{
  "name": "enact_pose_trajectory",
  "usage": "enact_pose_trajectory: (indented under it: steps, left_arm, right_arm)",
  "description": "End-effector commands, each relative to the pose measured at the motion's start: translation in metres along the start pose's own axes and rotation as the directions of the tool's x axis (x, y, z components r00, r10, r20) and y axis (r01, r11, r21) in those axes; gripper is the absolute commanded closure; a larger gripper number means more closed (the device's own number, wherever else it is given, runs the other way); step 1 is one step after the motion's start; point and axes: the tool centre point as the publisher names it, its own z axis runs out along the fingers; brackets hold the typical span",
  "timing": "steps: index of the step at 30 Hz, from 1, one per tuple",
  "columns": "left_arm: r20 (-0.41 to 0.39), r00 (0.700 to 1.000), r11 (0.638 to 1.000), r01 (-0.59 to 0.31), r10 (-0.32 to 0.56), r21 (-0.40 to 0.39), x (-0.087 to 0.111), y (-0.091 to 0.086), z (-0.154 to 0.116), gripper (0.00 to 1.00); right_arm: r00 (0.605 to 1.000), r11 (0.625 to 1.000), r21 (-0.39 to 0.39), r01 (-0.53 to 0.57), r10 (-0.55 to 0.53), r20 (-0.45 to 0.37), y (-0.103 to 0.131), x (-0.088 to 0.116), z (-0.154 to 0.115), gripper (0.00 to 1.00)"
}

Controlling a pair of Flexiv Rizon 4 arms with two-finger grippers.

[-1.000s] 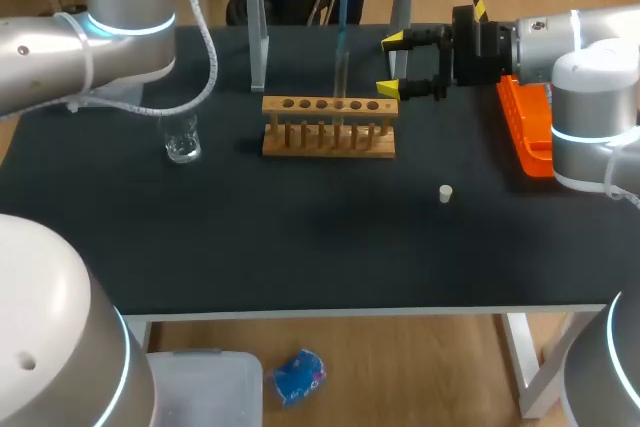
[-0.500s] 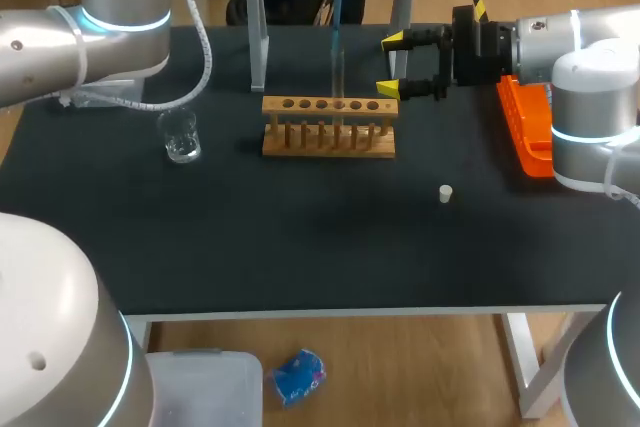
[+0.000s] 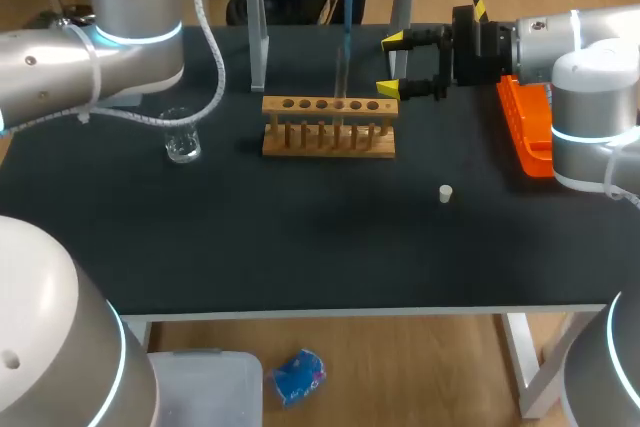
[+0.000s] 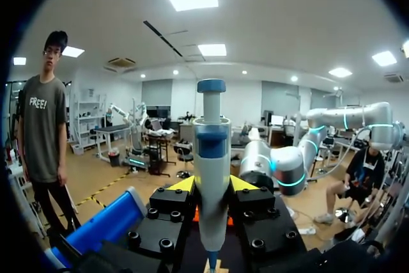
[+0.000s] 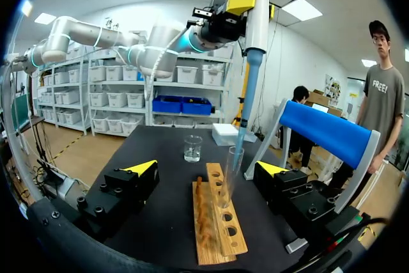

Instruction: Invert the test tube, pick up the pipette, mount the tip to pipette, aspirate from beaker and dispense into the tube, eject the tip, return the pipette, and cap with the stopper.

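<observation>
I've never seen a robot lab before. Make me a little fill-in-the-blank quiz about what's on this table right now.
1. The left gripper is shut on the ____.
2. The test tube stands upright in the wooden ____.
3. The white stopper lies on the ____, not on the tube.
4. The right gripper holds nothing; its fingers are ____.

Missing words: pipette; rack; table; open.
</observation>
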Motion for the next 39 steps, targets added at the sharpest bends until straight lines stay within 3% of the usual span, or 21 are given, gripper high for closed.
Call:
enact_pose_trajectory:
  steps: [1, 7, 39]
  left_arm:
    - [-0.006, 1.0, 0.999, 0.002, -0.002, -0.034, -0.001, 0.001, 0.0, 1.0]
    - [0.009, 1.0, 0.998, -0.004, 0.004, -0.058, 0.001, 0.005, -0.001, 1.0]
    - [0.054, 0.998, 1.0, -0.007, 0.008, -0.022, 0.0, 0.028, -0.005, 1.0]
  right_arm:
    - [1.0, 1.0, 0.0, 0.001, -0.001, -0.001, -0.001, 0.0, 0.0, 0.0]
    - [1.0, 1.0, 0.0, 0.001, -0.001, -0.001, -0.001, 0.0, 0.0, 0.0]
    - [1.0, 1.0, 0.0, 0.001, -0.001, -0.001, -0.001, 0.0, 0.0, 0.0]
